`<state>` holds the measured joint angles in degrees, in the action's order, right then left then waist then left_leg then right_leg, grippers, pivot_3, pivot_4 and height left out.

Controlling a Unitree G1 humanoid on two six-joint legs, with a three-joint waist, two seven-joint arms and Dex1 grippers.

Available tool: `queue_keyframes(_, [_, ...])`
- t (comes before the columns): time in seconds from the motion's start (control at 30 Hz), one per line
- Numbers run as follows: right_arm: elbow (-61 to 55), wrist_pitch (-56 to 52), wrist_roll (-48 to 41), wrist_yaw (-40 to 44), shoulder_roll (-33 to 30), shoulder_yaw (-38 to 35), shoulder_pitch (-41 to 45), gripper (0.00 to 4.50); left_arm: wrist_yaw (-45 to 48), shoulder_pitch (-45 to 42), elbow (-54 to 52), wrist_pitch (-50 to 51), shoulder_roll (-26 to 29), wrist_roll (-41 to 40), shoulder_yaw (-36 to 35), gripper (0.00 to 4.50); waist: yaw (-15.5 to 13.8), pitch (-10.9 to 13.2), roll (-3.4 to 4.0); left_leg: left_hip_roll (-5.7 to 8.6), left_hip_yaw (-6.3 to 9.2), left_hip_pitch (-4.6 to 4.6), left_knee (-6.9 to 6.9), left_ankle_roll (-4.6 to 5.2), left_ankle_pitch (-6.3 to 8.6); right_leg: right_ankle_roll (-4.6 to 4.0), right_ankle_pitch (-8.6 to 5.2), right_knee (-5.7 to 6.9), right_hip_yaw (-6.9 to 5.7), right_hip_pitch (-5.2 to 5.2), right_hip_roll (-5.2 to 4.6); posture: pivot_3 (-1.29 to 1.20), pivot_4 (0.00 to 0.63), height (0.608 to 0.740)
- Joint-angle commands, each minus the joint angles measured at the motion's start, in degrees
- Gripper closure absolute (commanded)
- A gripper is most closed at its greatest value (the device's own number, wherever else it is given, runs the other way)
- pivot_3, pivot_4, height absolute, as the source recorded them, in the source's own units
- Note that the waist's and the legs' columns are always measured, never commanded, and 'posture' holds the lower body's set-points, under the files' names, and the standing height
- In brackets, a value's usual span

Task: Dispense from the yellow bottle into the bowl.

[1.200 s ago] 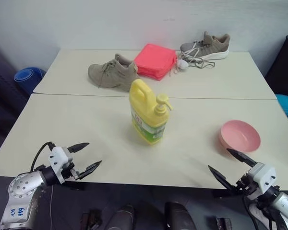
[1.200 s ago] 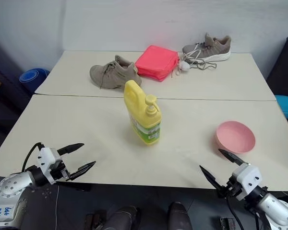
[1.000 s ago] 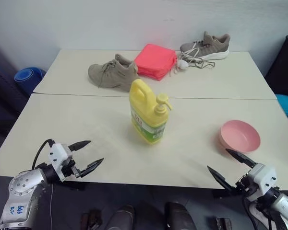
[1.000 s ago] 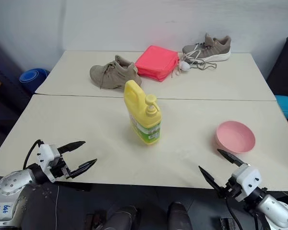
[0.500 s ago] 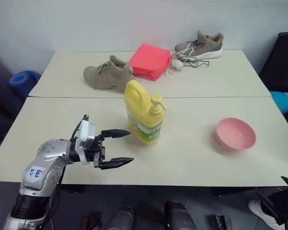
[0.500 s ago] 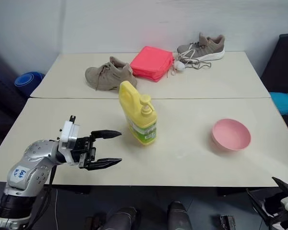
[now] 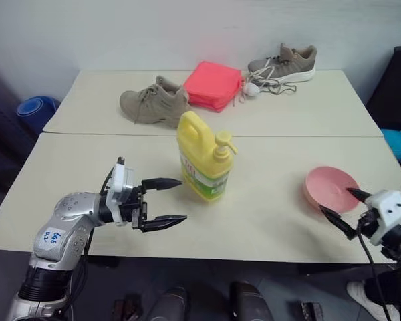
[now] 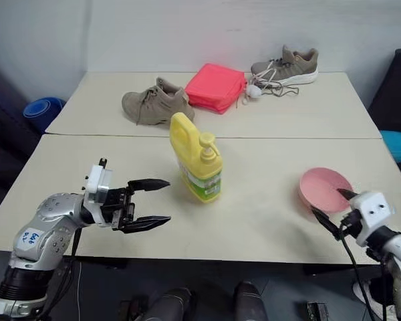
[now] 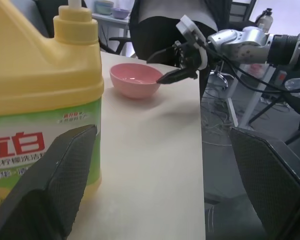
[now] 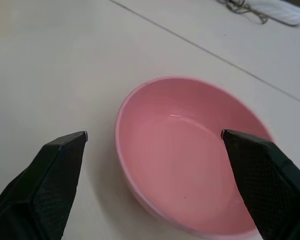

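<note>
The yellow bottle point(image 7: 205, 163) stands upright near the middle of the counter point(image 7: 107, 167), its pump nozzle turned toward the bowl point(image 7: 331, 188), which sits well apart from it near the counter's right front edge. The left claw point(image 7: 164, 200) hangs level just beside the bottle with its fingers spread wide, empty, one finger pointing at the label side and the other lower, out in front. The right claw point(image 7: 343, 210) is also spread and empty, its tips either side of the bowl's near rim.

The main risk is with the bottle. It is tall on a narrow base, and the left claw comes at it from the side; if the upper finger meets the body before the two fingers straddle it, the push will likely tip or slide it away instead of gripping it. The moulded handle sits high on the bottle, so a grasp would land on the smooth, rounded body, where it may slip.

The bowl looks light and shallow. A nudge on its rim from the right claw could skate it toward the edge or flip it. From the right wrist view the fingers seem to frame the bowl without touching it, though I cannot be sure of the clearance.

With bottle and bowl this far apart, a press on the pump now would put liquid on the counter, not in the bowl.
</note>
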<state>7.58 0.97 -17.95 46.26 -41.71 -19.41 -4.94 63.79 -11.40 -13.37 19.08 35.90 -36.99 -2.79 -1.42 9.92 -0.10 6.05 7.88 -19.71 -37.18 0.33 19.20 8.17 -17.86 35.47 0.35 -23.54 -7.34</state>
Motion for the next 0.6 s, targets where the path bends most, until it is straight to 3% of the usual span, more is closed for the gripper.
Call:
queue_keyframes(0.03, [3.7,0.8,2.1,-0.3,-0.1,1.5,2.7,0.00,-0.6,0.8,-1.8,-0.4,0.4,0.2,-1.2,0.03,0.1,0.0,0.00,0.00,-0.01,0.00,-0.03,0.00,0.00,0.02,0.01,0.00,0.02,0.00,0.00,0.00,0.150,0.740])
queue_keyframes(0.1, [6.2,2.1,3.6,-0.8,-0.1,2.4,4.0,0.00,-1.1,0.9,-1.7,-0.4,0.4,0.2,-1.6,0.03,0.1,0.0,0.00,0.04,-0.03,-0.02,-0.11,0.03,-0.01,0.08,0.04,0.02,0.04,0.00,-0.02,0.00,0.150,0.740])
queue_keyframes(0.2, [8.1,5.1,4.5,-0.5,0.4,3.0,5.2,0.57,-1.4,1.3,-1.9,-0.7,0.4,0.3,-1.9,0.00,0.1,0.0,0.00,0.04,-0.03,0.00,-0.14,0.03,-0.01,0.07,0.05,0.08,0.03,0.02,-0.01,0.00,0.150,0.740])
queue_keyframes(0.6, [11.1,11.7,5.9,2.0,0.6,5.6,7.0,4.49,-3.7,0.6,-0.6,-0.1,-0.6,-1.1,-3.2,0.00,0.3,0.0,-0.01,0.02,-0.05,0.02,-0.12,0.02,-0.01,0.07,0.05,0.07,0.05,0.01,0.01,0.00,0.150,0.740])
